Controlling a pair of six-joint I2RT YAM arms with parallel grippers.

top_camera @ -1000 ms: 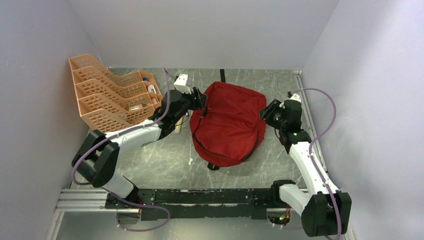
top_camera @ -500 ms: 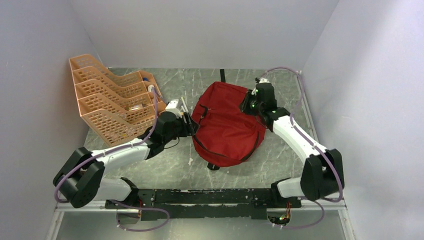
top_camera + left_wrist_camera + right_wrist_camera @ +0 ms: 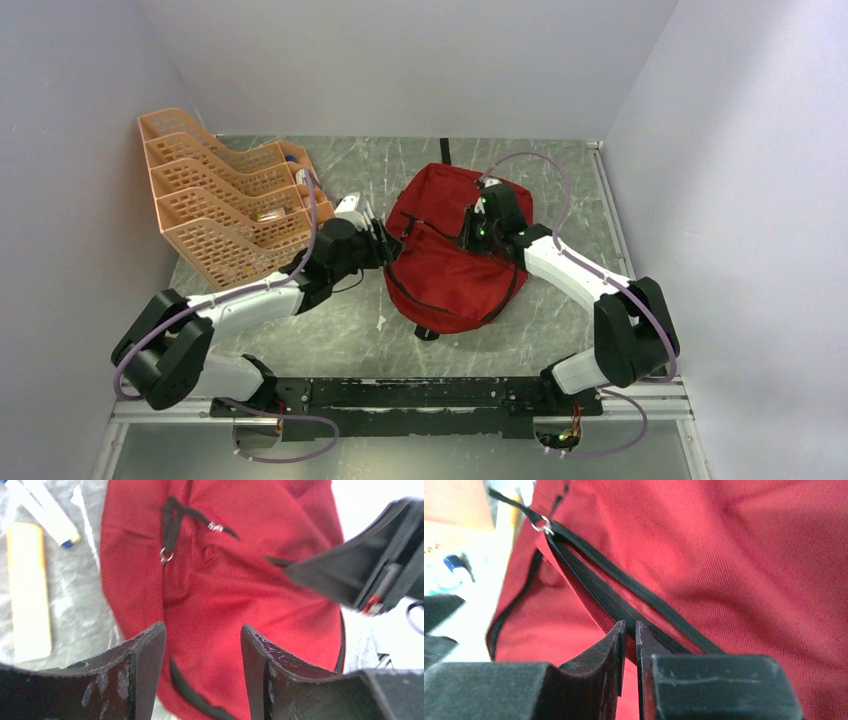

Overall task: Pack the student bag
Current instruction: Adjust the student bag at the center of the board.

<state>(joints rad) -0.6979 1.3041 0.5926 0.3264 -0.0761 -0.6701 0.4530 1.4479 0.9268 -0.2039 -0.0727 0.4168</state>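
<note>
The student bag [image 3: 450, 285] lay slumped mid-table: soft, floppy, best taken by its zipper edge [image 3: 624, 587]. The left gripper [image 3: 202, 630] gaped empty at its left side; farther on, the right gripper [image 3: 629, 626], nearly closed, seemingly pinched that edge.

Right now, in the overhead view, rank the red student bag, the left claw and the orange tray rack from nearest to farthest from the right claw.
1. student bag: directly under the right claw, which pinches its zipper edge.
2. left claw: open, at the bag's left edge.
3. orange tray rack: farthest left, beyond the left claw.
</note>
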